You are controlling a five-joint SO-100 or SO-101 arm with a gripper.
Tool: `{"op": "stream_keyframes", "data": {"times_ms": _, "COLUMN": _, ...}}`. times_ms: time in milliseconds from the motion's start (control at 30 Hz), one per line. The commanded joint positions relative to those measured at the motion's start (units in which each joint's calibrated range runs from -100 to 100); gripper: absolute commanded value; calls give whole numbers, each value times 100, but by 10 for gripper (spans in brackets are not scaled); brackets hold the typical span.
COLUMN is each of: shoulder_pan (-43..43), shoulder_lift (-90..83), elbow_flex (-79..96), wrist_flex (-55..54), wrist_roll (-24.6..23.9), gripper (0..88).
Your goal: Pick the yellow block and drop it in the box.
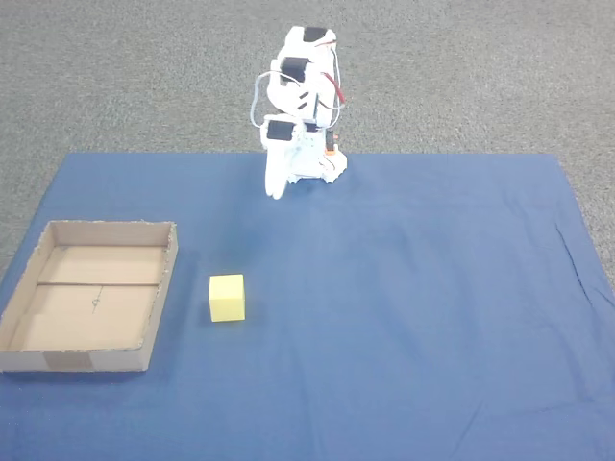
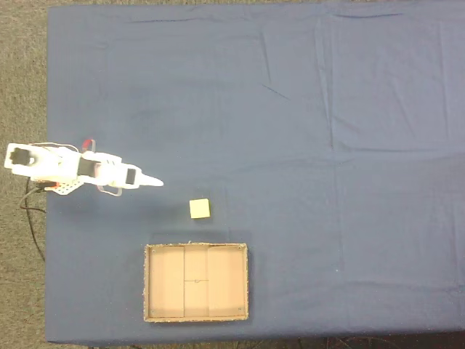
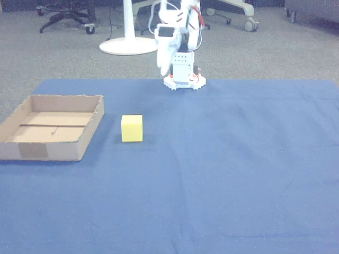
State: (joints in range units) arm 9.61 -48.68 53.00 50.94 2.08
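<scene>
The yellow block (image 1: pixel 227 297) is sitting on the blue cloth (image 1: pixel 404 288) just beside the box (image 1: pixel 58 362), not touching it. The white arm (image 1: pixel 300 106) is standing folded well apart from the block, its pincer (image 1: pixel 276 188) pointing down; whether it is parted, I cannot tell.

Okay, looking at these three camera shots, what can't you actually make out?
- Gripper: folded against the white arm, too small in all views to tell whether the jaws are open.
- Box: in the other view, the near wall hides part of its floor.
- Yellow block: its underside rests on the blue cloth, unseen.
</scene>
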Motion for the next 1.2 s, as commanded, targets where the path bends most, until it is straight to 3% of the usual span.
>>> {"op": "stream_keyframes", "data": {"times_ms": 0, "shoulder_pan": 380, "shoulder_lift": 1926, "elbow_flex": -2594, "wrist_flex": 1061, "wrist_roll": 488, "gripper": 297}}
{"op": "stream_keyframes", "data": {"times_ms": 167, "shoulder_pan": 820, "shoulder_lift": 4518, "elbow_flex": -6503, "wrist_flex": 2955, "wrist_roll": 777, "gripper": 367}}
{"op": "stream_keyframes", "data": {"times_ms": 333, "shoulder_pan": 922, "shoulder_lift": 6763, "elbow_flex": -8911, "wrist_flex": 3145, "wrist_roll": 1158, "gripper": 379}}
{"op": "stream_keyframes", "data": {"times_ms": 567, "shoulder_pan": 663, "shoulder_lift": 8536, "elbow_flex": -9906, "wrist_flex": 3228, "wrist_roll": 1421, "gripper": 381}}
{"op": "stream_keyframes", "data": {"times_ms": 867, "shoulder_pan": 631, "shoulder_lift": 9389, "elbow_flex": -10223, "wrist_flex": 2864, "wrist_roll": 1607, "gripper": 367}}
{"op": "stream_keyframes", "data": {"times_ms": 1167, "shoulder_pan": 655, "shoulder_lift": 9802, "elbow_flex": -10431, "wrist_flex": 2550, "wrist_roll": 1661, "gripper": 266}}
